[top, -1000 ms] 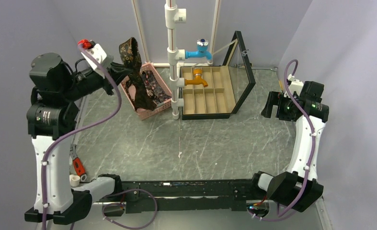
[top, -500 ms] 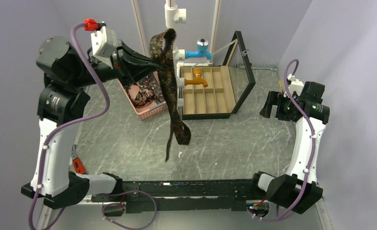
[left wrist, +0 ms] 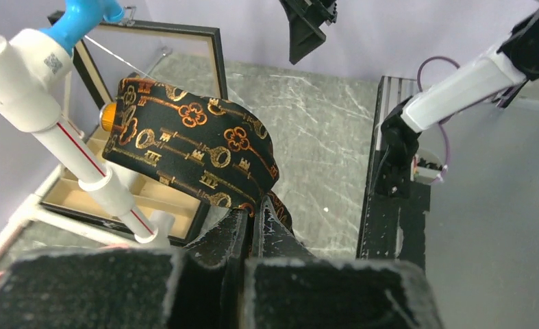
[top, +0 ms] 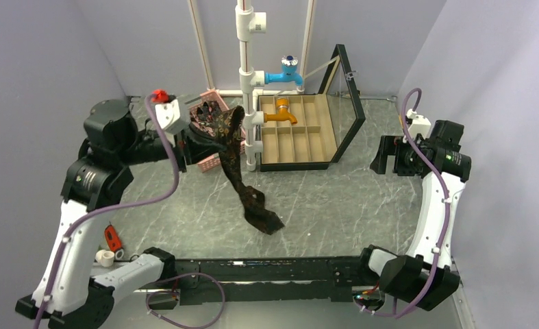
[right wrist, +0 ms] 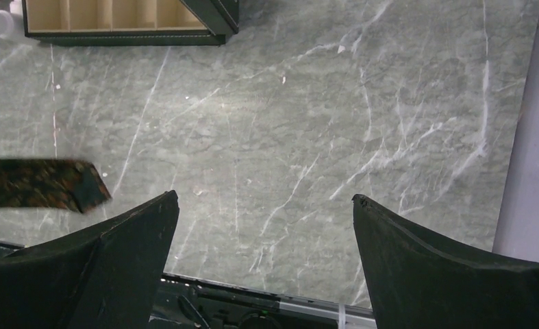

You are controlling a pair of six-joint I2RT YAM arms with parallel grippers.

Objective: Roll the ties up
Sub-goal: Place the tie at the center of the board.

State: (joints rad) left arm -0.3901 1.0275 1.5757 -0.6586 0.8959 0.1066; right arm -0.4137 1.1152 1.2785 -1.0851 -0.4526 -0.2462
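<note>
The left claw (top: pixel 199 139) is squeezed tight on a dark tie (top: pixel 242 184), and its two fingers (left wrist: pixel 233 229) pinch the cloth between them. Seen from the left wrist, the tie (left wrist: pixel 191 151) folds over just above the claw (left wrist: pixel 253 221) and shows little gold keys on black. The claw is up in the air, just to the left of the tall white pipe (top: pixel 248 82). From the claw the tie hangs down and slants past the front of the pipe. Its wide low end seems to lie on the gray table (top: pixel 335 205), in front of the pipe and a bit to the right. A pink basket (top: pixel 213 164) sits left of the pipe, mostly hidden behind the claw. A blue tap (top: pixel 287 71) and an orange tap (top: pixel 281 115) stick out of the pipe to the right. Just right of the pipe is a box (top: pixel 295 137) with small compartments and its lid standing up. Far to the right of the pipe, the right claw (top: pixel 384 155) hangs over the table with its fingers wide apart and nothing in them. From the right wrist, that claw (right wrist: pixel 263 200) looks down on bare table, with the end of the tie (right wrist: pixel 44 184) off to its left.
</note>
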